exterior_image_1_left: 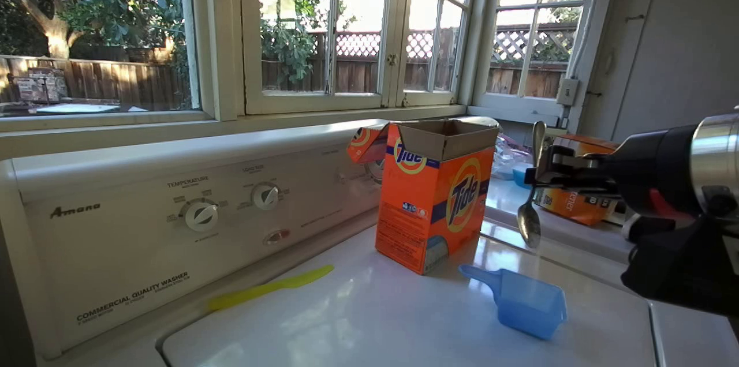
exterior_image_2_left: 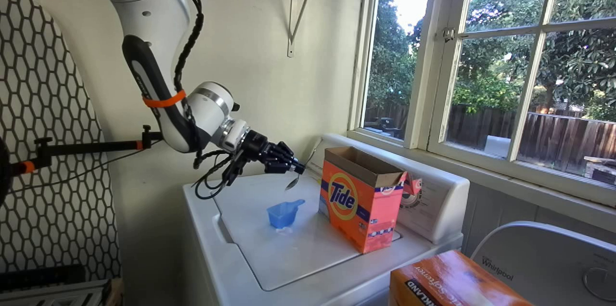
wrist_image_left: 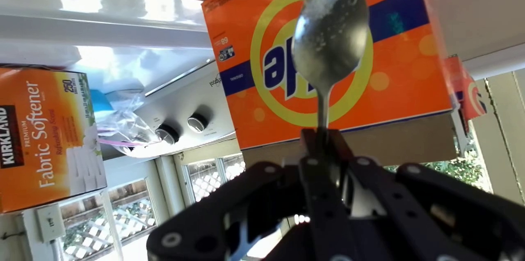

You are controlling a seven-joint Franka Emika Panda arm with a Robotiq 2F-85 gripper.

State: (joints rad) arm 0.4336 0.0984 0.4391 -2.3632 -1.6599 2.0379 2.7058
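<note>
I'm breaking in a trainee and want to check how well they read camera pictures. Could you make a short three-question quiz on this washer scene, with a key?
1. Multiple choice: what does the gripper hold?
A) the fabric softener box
B) the spoon
C) the yellow utensil

2. True or false: the Tide box stands upright with its top open.

3. Fill in the brand: the washer on which the blue scoop rests is marked ____.

Key:
1. B, as all three views show.
2. True; both exterior views show the open top.
3. Amana, as lettered in an exterior view.
</note>
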